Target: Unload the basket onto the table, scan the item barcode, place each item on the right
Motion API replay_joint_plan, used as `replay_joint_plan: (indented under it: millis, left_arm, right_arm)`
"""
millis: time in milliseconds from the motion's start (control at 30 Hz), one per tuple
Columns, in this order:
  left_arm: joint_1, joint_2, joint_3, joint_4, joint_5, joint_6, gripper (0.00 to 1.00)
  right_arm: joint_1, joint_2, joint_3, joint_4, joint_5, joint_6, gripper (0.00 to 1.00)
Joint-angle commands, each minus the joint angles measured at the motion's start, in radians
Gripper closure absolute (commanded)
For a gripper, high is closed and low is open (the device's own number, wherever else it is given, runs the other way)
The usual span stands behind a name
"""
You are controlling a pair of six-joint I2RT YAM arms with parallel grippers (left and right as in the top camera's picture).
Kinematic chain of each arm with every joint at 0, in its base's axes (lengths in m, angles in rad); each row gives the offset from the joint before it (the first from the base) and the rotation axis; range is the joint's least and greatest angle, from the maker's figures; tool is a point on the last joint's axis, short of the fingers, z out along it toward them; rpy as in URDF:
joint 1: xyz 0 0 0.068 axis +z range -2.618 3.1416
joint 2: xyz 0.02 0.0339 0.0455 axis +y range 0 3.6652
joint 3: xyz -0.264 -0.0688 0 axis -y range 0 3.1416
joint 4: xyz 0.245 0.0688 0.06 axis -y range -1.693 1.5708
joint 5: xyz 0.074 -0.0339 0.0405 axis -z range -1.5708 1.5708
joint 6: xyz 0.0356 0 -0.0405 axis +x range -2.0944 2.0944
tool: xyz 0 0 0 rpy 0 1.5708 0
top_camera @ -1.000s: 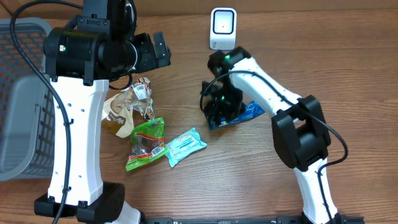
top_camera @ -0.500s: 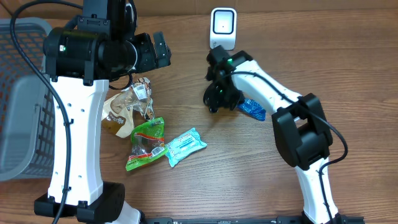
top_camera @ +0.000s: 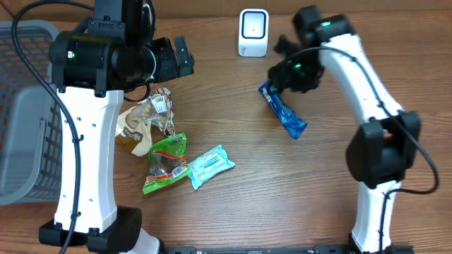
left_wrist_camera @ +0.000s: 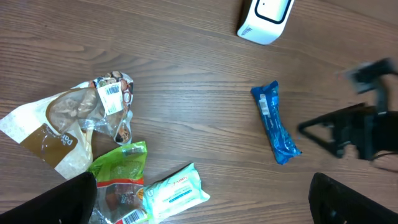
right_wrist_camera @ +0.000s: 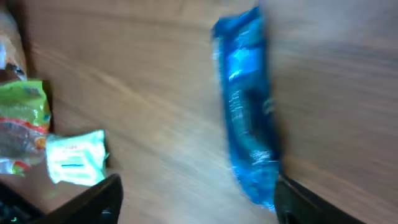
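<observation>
long blue crinkled foil packet [top_camera: 283,111] is laid flat on the wooden table [top_camera: 240,212] at centre right of the overhead frame, down-right of the white box scanner [top_camera: 253,32], not gripped. right gripper [top_camera: 281,73] is held by the packet's upper end, jaws spread, nothing pinched; not yet lined up for a pick. left gripper [top_camera: 182,56] is held wide open at upper left. grey mesh basket [top_camera: 25,134] at left edge: nothing seen in its visible part.

The left arm [top_camera: 88,162] and right arm [top_camera: 357,70] are white shells with black joints. Black cables [top_camera: 75,152] run along both.
</observation>
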Motion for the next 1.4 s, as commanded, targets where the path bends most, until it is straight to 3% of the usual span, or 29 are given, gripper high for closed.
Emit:
replay_joint_plan:
  millis: [0, 133, 367, 700, 800, 967, 1067, 1167, 1267, 1367]
  left_arm:
    - [-0.002, 0.007, 0.006, 0.004, -0.006, -0.002, 0.00]
    - [-0.002, 0.007, 0.006, 0.004, -0.006, -0.002, 0.00]
    - [-0.002, 0.007, 0.006, 0.004, -0.006, -0.002, 0.00]
    - [-0.002, 0.007, 0.006, 0.004, -0.006, -0.002, 0.00]
    - [-0.002, 0.007, 0.006, 0.004, -0.006, -0.002, 0.00]
    - [-0.002, 0.007, 0.006, 0.004, -0.006, -0.002, 0.00]
    - [-0.002, 0.007, 0.006, 0.004, -0.006, -0.002, 0.00]
    - [-0.002, 0.007, 0.006, 0.004, -0.006, -0.002, 0.00]
    - [-0.002, 0.007, 0.006, 0.004, -0.006, -0.002, 0.01]
    - [-0.002, 0.007, 0.006, 0.004, -0.006, -0.002, 0.00]
  right_arm:
    - [-0.081, -0.011, -0.095, 0.034, -0.087, -0.185, 0.16]
    - [-0.124, -0.011, -0.240, 0.092, -0.241, -0.379, 0.14]
    - [-0.111, -0.011, -0.422, 0.338, -0.338, -0.375, 0.14]
    - [-0.102, -0.009, -0.566, 0.459, -0.338, -0.372, 0.18]
    - [-0.101, -0.009, -0.595, 0.465, -0.338, -0.372, 0.32]
    - [-0.100, -0.009, -0.595, 0.451, -0.337, -0.262, 0.88]
    - [-0.100, -0.009, -0.594, 0.452, -0.338, -0.165, 0.94]
    - [-0.100, -0.009, -0.592, 0.451, -0.352, -0.113, 0.90]
    - [-0.100, -0.009, -0.576, 0.467, -0.394, -0.061, 0.48]
    - [-0.098, -0.009, -0.568, 0.541, -0.425, 0.034, 0.36]
